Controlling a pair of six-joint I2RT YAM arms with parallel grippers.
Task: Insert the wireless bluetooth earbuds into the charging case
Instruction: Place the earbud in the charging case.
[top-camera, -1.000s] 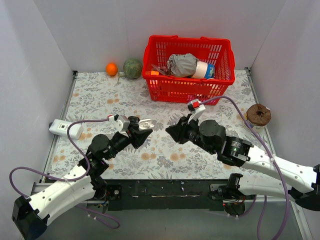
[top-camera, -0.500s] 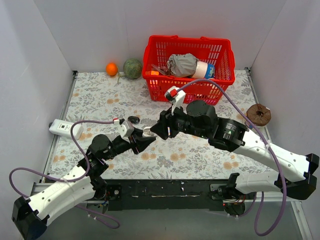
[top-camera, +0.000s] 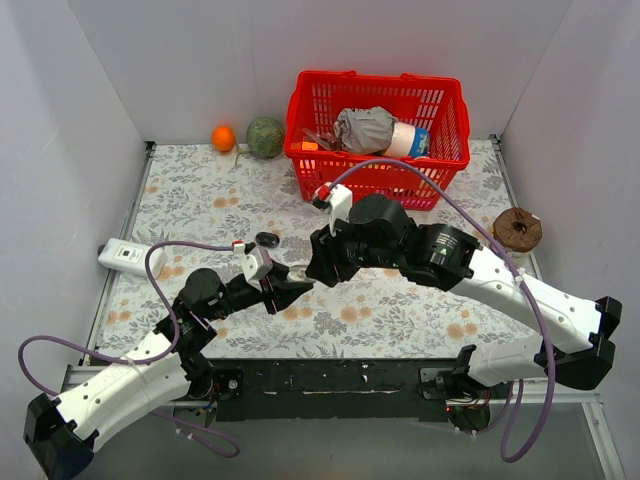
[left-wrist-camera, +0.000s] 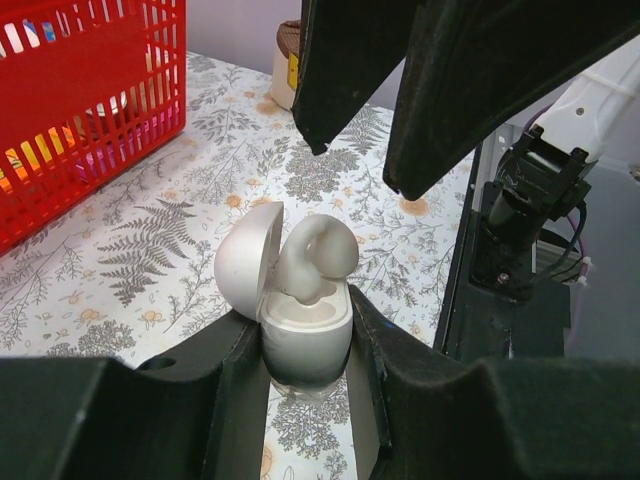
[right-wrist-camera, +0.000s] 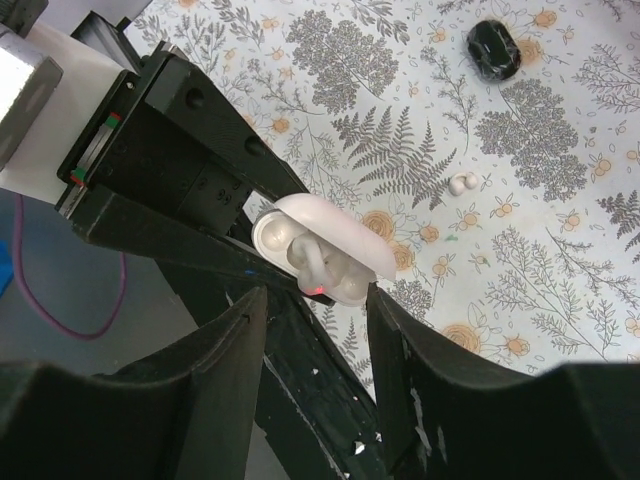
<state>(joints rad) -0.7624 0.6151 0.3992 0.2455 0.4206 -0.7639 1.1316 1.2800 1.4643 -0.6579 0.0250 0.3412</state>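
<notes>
My left gripper (left-wrist-camera: 305, 345) is shut on a white oval charging case (left-wrist-camera: 300, 325) and holds it above the table with its lid open. A white earbud (left-wrist-camera: 315, 260) sits in the case and sticks up from it. My right gripper (right-wrist-camera: 312, 300) is open and empty, close above the case (right-wrist-camera: 320, 255), with its fingers (left-wrist-camera: 340, 70) pointing down at it. In the top view the two grippers meet at the case (top-camera: 297, 272). A small white earbud (right-wrist-camera: 462, 184) lies on the cloth. I see no glossy black earbuds.
A black oval pebble (top-camera: 266, 238) lies on the floral cloth behind the grippers. A red basket (top-camera: 310, 105) of items stands at the back. An orange (top-camera: 223, 137) and a green ball (top-camera: 265, 137) sit at the back left, a white device (top-camera: 128, 257) at the left edge, a brown-topped cup (top-camera: 517, 230) at the right.
My right arm has swung left and its open gripper now hovers over the case. My left gripper, still holding the case, has moved slightly forward and down.
</notes>
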